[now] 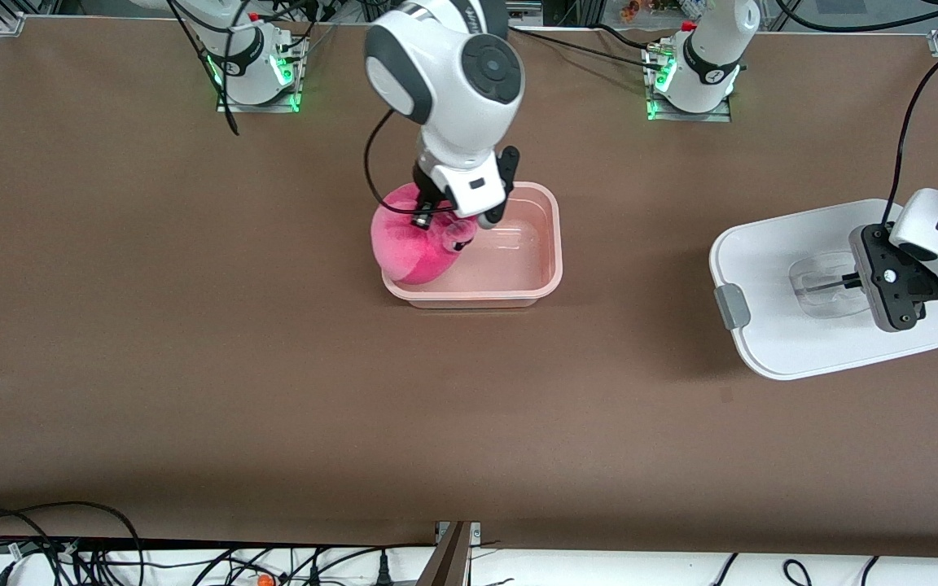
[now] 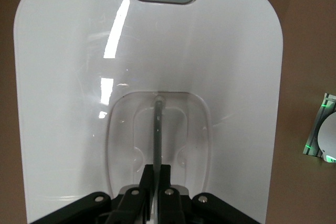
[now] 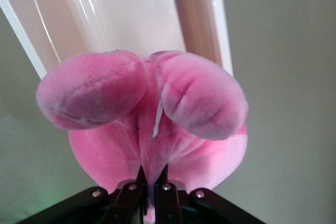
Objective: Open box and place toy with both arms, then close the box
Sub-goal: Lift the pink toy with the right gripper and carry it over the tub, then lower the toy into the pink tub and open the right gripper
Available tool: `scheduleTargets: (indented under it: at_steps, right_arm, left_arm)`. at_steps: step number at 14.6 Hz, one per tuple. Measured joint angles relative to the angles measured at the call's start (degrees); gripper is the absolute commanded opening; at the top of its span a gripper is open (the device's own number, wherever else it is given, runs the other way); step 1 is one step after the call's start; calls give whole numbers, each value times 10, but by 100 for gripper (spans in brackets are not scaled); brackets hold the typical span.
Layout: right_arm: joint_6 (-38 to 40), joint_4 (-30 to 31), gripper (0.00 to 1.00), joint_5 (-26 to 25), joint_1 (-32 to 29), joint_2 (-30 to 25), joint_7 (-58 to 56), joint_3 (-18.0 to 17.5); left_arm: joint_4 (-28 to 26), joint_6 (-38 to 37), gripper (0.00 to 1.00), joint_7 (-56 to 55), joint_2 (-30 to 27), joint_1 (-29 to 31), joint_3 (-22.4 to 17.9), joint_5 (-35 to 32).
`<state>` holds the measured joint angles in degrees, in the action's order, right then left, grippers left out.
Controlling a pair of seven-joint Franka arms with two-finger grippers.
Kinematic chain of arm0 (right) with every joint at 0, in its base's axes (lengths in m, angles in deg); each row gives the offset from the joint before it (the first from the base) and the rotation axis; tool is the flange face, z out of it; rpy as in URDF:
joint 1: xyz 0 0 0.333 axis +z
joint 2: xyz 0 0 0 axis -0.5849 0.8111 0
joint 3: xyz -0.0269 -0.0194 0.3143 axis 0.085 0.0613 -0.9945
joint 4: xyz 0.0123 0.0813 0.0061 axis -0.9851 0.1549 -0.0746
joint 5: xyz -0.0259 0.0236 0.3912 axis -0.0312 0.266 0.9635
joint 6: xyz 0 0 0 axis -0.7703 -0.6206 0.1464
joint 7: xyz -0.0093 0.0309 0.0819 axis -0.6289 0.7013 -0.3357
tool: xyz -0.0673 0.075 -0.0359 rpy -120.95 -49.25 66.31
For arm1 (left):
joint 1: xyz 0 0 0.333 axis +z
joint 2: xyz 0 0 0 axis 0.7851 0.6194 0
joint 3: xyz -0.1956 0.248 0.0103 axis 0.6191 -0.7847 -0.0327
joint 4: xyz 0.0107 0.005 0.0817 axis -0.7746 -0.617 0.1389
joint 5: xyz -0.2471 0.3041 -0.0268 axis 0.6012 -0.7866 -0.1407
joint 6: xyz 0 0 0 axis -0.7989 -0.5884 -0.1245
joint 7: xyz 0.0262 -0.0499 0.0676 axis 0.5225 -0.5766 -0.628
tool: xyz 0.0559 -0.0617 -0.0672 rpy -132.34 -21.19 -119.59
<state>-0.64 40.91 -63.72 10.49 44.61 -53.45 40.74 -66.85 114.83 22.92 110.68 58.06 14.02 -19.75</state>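
Up front, the pale pink tub sits mid-tabletop; the bright pink toy hangs over its 9 o'clock rim, pinched by the right claw. The white lid lies toward the left arm's end.

Left wrist: the left claw is closed on the lid's clear handle.

Right wrist: two paler nubs top the plush.

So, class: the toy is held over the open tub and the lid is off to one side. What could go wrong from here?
1. The right gripper pinches only a fold of the toy, which hangs over the tub's rim, so on release it could catch there or tip out.
2. The left gripper holds the lid by its thin clear handle; the lid may tilt or slip when carried back.
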Motion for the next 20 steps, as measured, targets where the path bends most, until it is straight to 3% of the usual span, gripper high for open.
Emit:
scheduleTargets:
  at_steps: [7,8,9,10,20]
  right_arm:
    - [-13,-5,0,-27,25,49,-2,0]
    - [-20,-5,22,-36,30,58,-2,0]
    - [-32,-5,74,-44,36,70,-2,0]
    - [-43,-5,100,-48,41,82,0,1]
    - [-162,-18,100,-50,61,104,149,3]
  left_arm:
    - [0,-1,0,0,0,0,0,0]
    - [0,-1,0,0,0,0,0,0]
    - [0,-1,0,0,0,0,0,0]
    - [0,-1,0,0,0,0,0,0]
    - [0,-3,0,1,0,0,1,0]
